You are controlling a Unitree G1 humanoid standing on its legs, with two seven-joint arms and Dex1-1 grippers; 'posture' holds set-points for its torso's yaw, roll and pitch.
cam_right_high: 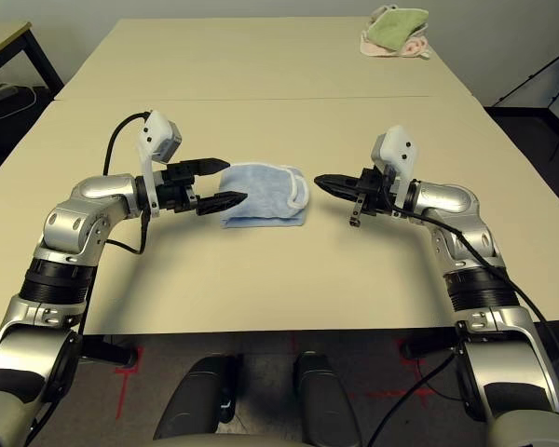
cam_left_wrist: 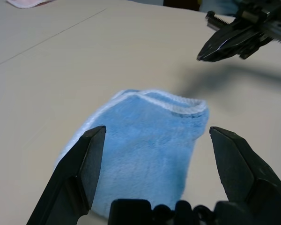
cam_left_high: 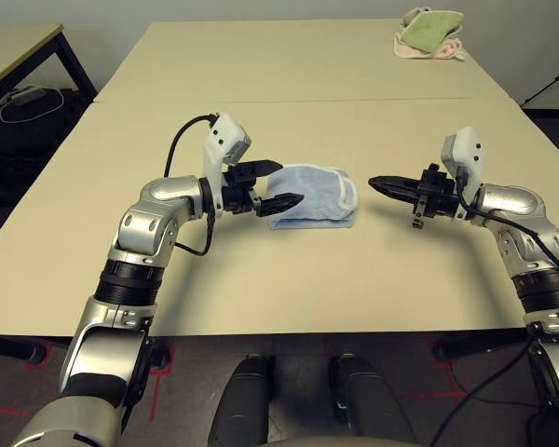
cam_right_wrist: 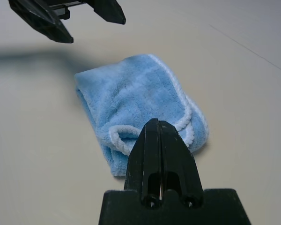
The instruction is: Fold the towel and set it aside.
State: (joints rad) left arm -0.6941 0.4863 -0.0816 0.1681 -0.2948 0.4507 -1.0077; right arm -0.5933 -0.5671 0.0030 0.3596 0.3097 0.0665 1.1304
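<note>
The towel (cam_left_high: pixel 312 196), light blue with white edging, lies folded into a small thick bundle in the middle of the table (cam_left_high: pixel 261 279). My left gripper (cam_left_high: pixel 290 182) hovers open at the towel's left end, both fingers above the towel, holding nothing. In the left wrist view the towel (cam_left_wrist: pixel 145 140) lies just beyond the spread fingers (cam_left_wrist: pixel 84 164). My right gripper (cam_left_high: pixel 373 182) is shut and empty, its tip pointing at the towel's right end across a small gap. The right wrist view shows the closed fingers (cam_right_wrist: pixel 159 140) over the towel's near edge (cam_right_wrist: pixel 131 93).
A pile of green and pink cloths (cam_left_high: pixel 430 33) sits at the far right corner. A seam (cam_left_high: pixel 354 99) runs across between the two joined tabletops. Another table (cam_left_high: pixel 9 51) stands off to the far left, with cables on the floor beside it.
</note>
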